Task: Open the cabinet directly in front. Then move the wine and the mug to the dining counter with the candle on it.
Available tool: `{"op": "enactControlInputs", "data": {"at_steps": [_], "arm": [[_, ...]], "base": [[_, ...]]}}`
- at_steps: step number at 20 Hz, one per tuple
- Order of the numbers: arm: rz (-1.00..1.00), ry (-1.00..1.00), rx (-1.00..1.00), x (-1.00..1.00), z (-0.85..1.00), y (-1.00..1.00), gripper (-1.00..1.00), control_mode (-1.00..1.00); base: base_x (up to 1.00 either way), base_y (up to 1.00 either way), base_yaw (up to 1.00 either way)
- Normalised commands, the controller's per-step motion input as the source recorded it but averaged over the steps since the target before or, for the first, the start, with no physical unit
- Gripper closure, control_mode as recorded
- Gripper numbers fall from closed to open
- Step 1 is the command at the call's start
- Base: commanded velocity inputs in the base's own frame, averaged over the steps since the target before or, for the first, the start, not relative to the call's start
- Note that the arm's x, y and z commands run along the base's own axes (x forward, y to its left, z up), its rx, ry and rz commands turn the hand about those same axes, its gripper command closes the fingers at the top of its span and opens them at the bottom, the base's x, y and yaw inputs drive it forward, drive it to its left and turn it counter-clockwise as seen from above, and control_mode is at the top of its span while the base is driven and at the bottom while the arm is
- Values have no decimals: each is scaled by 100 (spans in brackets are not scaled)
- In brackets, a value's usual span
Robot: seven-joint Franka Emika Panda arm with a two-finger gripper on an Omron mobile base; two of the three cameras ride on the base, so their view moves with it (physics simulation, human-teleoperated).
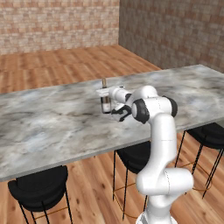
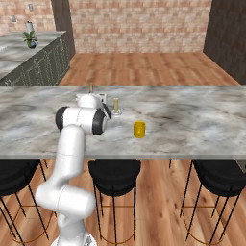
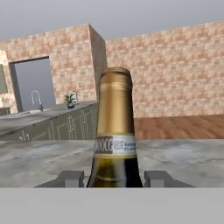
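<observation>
While the wine (image 3: 114,131) stands upright on the dining counter (image 1: 52,127), its long axis vertical and its golden neck pointing straight up, the gripper (image 3: 114,178) has one fingertip on each side of the bottle's body, grasping it. In the right base view the candle (image 2: 116,106) stands upright just beside the hand, and the mug (image 2: 139,129) sits upright on the slab a little nearer the stools (image 2: 114,171), apart from both.
</observation>
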Motion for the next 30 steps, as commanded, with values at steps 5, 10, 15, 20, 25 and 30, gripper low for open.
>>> {"op": "enactControlInputs", "data": {"at_steps": [5,10,15,20,25,30], "arm": [[0,0,9,0,-1,-5,100,-100],[0,0,2,0,-6,0,100,-100],[0,-4,0,0,-23,3,100,-100],[0,-4,0,0,-5,0,100,-100],[0,-11,0,0,-15,0,100,-100],[0,-5,0,0,-32,0,100,-100]], "base": [[0,0,0],[0,0,0],[0,0,0],[0,0,0],[0,0,0],[0,0,0]]}}
